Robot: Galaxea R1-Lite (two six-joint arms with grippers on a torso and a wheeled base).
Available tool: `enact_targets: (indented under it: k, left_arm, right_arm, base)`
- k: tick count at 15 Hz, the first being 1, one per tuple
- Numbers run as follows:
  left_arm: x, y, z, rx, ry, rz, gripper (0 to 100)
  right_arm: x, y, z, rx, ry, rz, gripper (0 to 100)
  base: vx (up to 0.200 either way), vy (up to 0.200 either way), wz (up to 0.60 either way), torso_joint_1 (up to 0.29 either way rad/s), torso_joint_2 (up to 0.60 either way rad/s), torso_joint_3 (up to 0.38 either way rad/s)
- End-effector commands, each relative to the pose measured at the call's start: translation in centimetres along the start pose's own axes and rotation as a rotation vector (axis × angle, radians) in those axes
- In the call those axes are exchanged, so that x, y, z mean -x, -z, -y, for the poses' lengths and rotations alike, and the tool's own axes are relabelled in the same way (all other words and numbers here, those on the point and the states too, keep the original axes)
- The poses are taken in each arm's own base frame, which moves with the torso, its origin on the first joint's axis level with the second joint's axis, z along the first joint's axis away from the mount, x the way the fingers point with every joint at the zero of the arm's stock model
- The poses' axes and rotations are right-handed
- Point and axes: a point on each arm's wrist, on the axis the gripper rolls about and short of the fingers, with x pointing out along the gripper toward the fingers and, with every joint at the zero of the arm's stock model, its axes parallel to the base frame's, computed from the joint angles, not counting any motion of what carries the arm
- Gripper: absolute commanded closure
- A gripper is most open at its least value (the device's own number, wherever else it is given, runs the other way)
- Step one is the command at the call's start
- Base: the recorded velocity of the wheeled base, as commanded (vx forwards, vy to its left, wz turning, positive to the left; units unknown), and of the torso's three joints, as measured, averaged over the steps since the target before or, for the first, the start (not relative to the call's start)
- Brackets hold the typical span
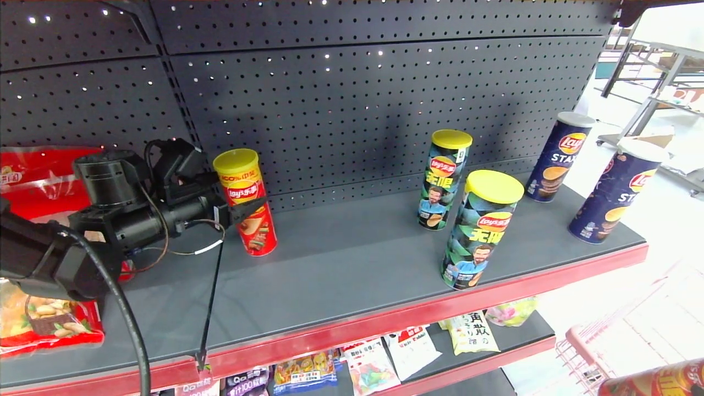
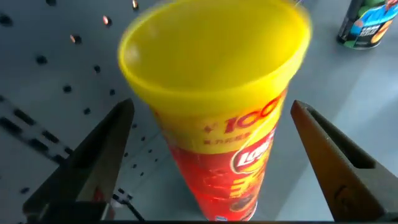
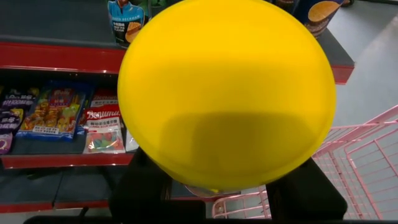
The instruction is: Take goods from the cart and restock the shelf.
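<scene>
Can with red label [image 1: 247,203] inside wide-open left end effector [image 2: 212,109], untouched; yellow-lidded can [image 3: 227,93] clamped in right end effector [image 3: 225,186]

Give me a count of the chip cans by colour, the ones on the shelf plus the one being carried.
Red can on the shelf: 1
Held red can: 1
Green cans: 2
Navy cans: 2
Total: 6
</scene>
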Motion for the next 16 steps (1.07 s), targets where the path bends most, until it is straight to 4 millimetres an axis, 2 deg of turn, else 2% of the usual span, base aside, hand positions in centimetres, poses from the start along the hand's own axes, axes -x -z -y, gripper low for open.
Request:
enact_targets:
  k: [1,5,13,14,16]
  left_arm:
    - [-0.4,0.5,0.1,0.019,0.006,-0.010,0]
    - [-1.0,-0.4,0.0,0.031,0.011,0.021,0]
    - [-1.9,-0.2,0.1,0.034,0.028,0.025,0]
    - [-2.1,-0.1,0.0,0.034,0.031,0.024,100]
    - [-2.3,-0.1,0.4,0.040,0.044,0.022,100]
  right_arm:
    - [0.0,0.0,0.0,0.000,0.000,-0.003,100]
    - [0.0,0.1,0.0,0.001,-0.002,-0.012,100]
    - [0.1,0.0,0.0,0.000,0.010,-0.008,100]
    - [0.1,0.0,0.0,0.000,0.010,-0.008,100]
    - [0.1,0.0,0.0,0.001,0.011,-0.010,100]
  base:
    - [0.000,0.000,0.00,0.000,0.00,0.000]
    - [0.000,0.000,0.00,0.000,0.00,0.000]
    - [0.000,0.000,0.00,0.000,0.00,0.000]
    - [0.000,0.000,0.00,0.000,0.00,0.000]
    - [0.000,0.000,0.00,0.000,0.00,0.000]
